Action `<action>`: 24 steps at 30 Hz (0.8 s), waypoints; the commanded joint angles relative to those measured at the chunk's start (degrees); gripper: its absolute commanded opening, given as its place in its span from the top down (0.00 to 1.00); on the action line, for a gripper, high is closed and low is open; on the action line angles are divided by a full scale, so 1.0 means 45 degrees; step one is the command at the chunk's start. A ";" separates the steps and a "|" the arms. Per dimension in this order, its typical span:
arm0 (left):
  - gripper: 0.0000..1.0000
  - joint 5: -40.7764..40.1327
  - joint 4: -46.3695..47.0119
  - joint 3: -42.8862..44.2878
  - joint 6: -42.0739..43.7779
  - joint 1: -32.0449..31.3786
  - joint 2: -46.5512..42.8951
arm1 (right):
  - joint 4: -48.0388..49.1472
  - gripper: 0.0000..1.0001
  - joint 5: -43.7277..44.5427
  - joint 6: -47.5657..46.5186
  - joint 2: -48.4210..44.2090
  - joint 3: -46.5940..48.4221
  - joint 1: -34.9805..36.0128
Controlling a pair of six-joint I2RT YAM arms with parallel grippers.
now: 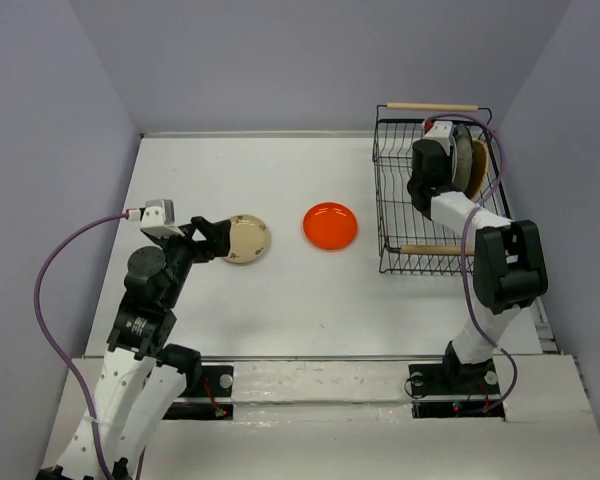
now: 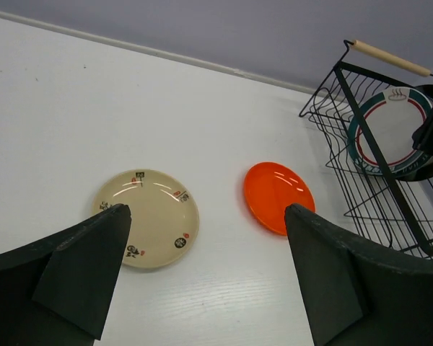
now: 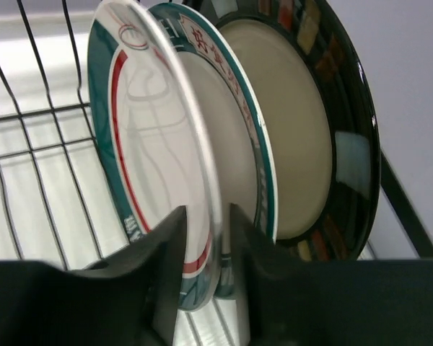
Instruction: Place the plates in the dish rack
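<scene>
Overhead, the right gripper sat inside the dish rack at the upper right of the frame. Its wrist view showed it opening around the lower rim of the teal-and-red-rimmed plate, one finger against each face and the gap between them hardly wider than the rim itself. That plate stood on edge among the black wires. Just behind it, toward the right of the frame, stood the lettered-rim plate and then the dark-rimmed cream plate, all three upright and packed close. The rack's wooden handles ran along its upper and lower sides in the overhead frame. At the left, the left gripper was spread wide and grasped nothing. Its two dark fingers filled the lower corners of its wrist view, and the gap between them was narrower than either small plate. The beige plate lay flat on the white counter ahead of the left-hand finger. From above that gripper's tips looked just beside the plate's left edge, though whether they touched it could not be told. The orange-red plate lay flat near the middle of the counter, between the beige plate and the rack and apart from both.
</scene>
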 commanded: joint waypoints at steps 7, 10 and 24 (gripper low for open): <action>0.01 0.2459 0.0998 0.0118 -0.0352 0.0202 0.2002 | -0.0407 0.27 -0.0948 0.1433 -0.1502 0.0352 -0.0180; 0.01 0.3260 0.1366 0.0060 -0.0781 0.0202 0.2568 | -0.1209 0.24 -0.2374 0.2644 -0.2592 0.0255 -0.0180; 0.10 0.0432 0.4180 -0.0235 -0.3672 -0.3877 0.7171 | -0.1190 0.21 -0.8957 0.5985 -0.8220 -0.3201 0.1381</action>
